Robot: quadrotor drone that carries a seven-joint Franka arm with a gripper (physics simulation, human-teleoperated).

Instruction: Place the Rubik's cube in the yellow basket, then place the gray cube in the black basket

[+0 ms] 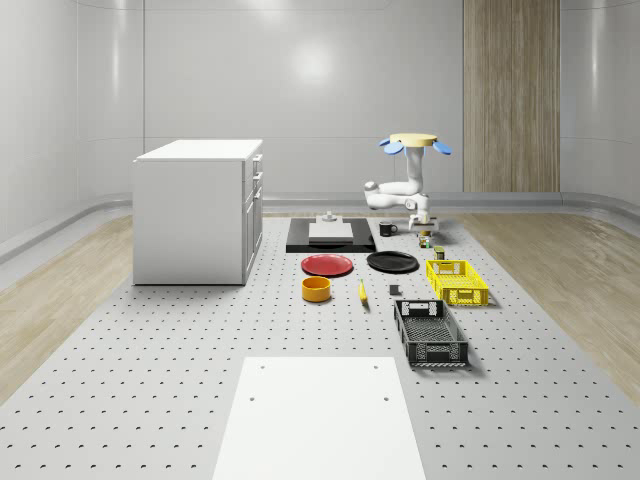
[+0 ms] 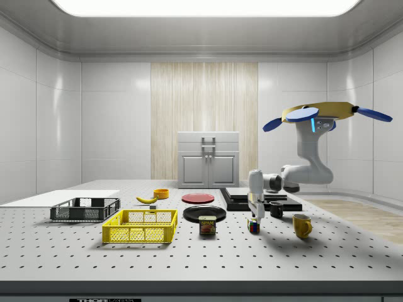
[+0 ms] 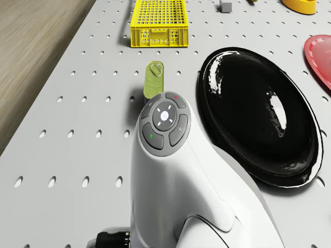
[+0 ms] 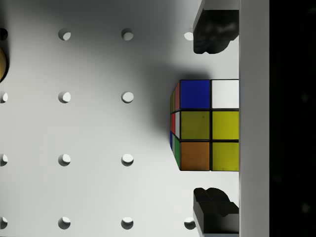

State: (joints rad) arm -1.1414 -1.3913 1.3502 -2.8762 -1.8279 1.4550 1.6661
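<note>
I've got the drone (image 2: pixel 327 113) hovering near the table's far edge, gripper (image 4: pixel 216 118) w/ jaws apart straddling the Rubik's cube (image 4: pixel 205 125).

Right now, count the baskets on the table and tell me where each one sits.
2. The yellow plastic mesh basket lies near the whole-scene view's right edge of the perforated table, past the glossy black plate. The black plastic mesh basket lies just nearer that camera.

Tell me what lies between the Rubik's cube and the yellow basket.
In the side view, a Spam can stands on the table between the Rubik's cube and the yellow basket.
</note>
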